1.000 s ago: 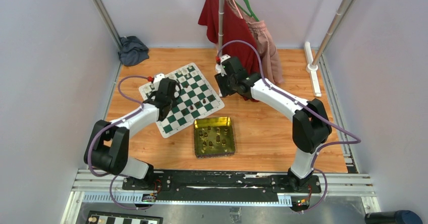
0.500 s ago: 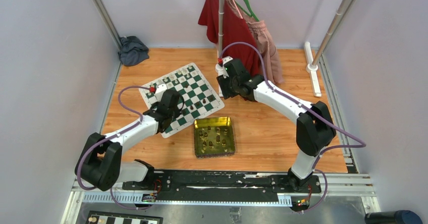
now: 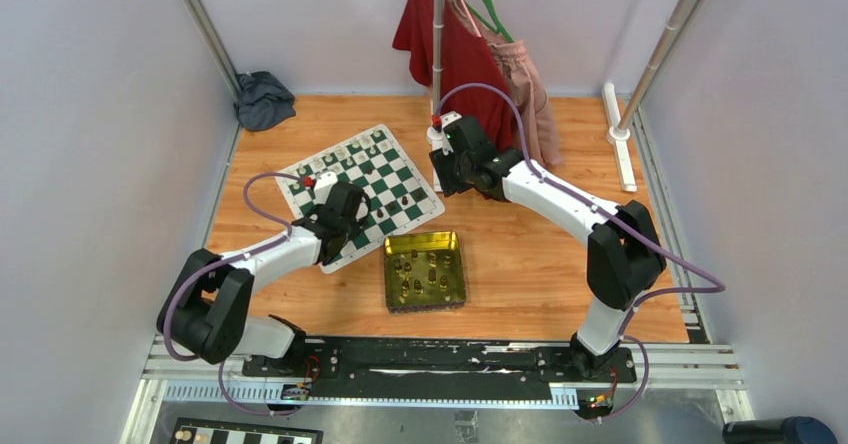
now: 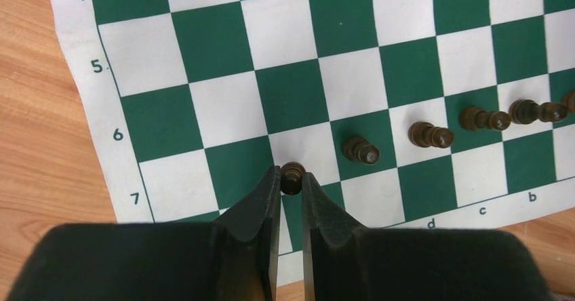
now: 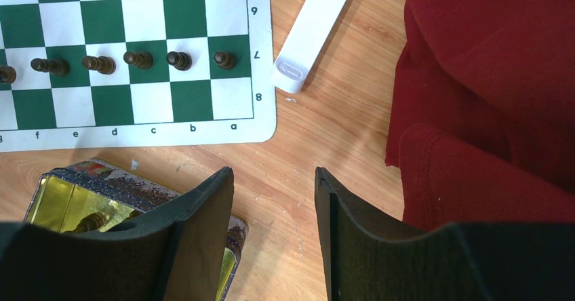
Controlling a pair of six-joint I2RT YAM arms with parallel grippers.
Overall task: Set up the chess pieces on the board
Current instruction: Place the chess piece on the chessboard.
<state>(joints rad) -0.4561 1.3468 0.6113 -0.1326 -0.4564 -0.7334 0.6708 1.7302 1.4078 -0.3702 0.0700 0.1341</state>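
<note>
The board (image 3: 396, 170) lies at an angle on the wooden floor. My left gripper (image 4: 291, 180) is shut on a dark brown pawn (image 4: 292, 171) over row 7, near the board's border. To its right, several dark chess pieces (image 4: 430, 135) stand in that row. Cream pieces (image 3: 352, 149) line the far edge in the top view. My right gripper (image 5: 274, 175) hangs open and empty over bare wood, beside the board's corner (image 5: 261, 121). A row of dark pawns (image 5: 139, 59) also shows in the right wrist view.
A gold-green tin (image 3: 388, 276) with several dark pieces inside sits just in front of the board; its corner (image 5: 61, 182) lies under my right gripper's left finger. Red clothing (image 5: 488, 77) hangs close on the right. A white bar (image 5: 315, 23) lies by the board.
My left gripper has moved with the pawn from the board's left side toward its near edge. The right arm shifted slightly at first, then stayed still.
</note>
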